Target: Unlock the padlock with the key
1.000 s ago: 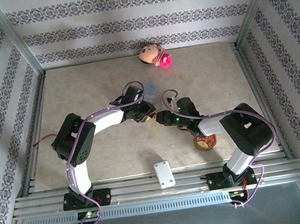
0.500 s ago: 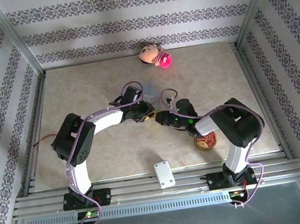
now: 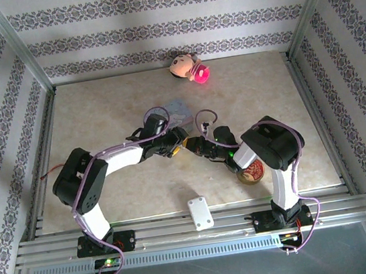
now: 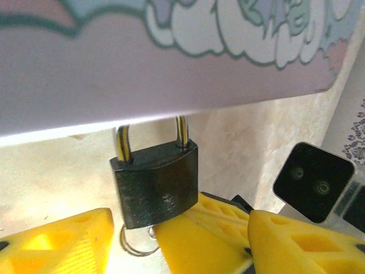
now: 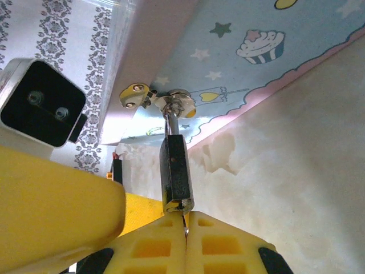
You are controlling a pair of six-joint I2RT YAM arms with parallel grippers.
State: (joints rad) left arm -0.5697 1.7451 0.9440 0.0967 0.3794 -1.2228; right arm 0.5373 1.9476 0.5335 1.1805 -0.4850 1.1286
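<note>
The padlock (image 4: 157, 185) is a small dark metal block that hangs by its shackle from the clasp of a pale-blue tin (image 5: 256, 57). My left gripper (image 4: 177, 245) is open, and its yellow fingers (image 4: 57, 242) stand on either side of the padlock without touching it. My right gripper (image 5: 185, 242) is shut on the key (image 5: 185, 224), whose thin blade enters the bottom of the padlock (image 5: 175, 171). A wire key ring (image 4: 134, 244) hangs under the lock. In the top view my left gripper (image 3: 176, 144) and right gripper (image 3: 195, 146) meet tip to tip just in front of the tin (image 3: 178, 109).
A round red tin (image 3: 251, 170) lies under my right arm. A white block (image 3: 200, 212) sits at the near edge, and a doll with a pink part (image 3: 189, 67) lies by the back wall. Metal frame rails (image 3: 181, 228) border the table.
My left gripper has opened and let go of the padlock. The right gripper has shut on the key. Both arms' elbows have swung leftwards.
</note>
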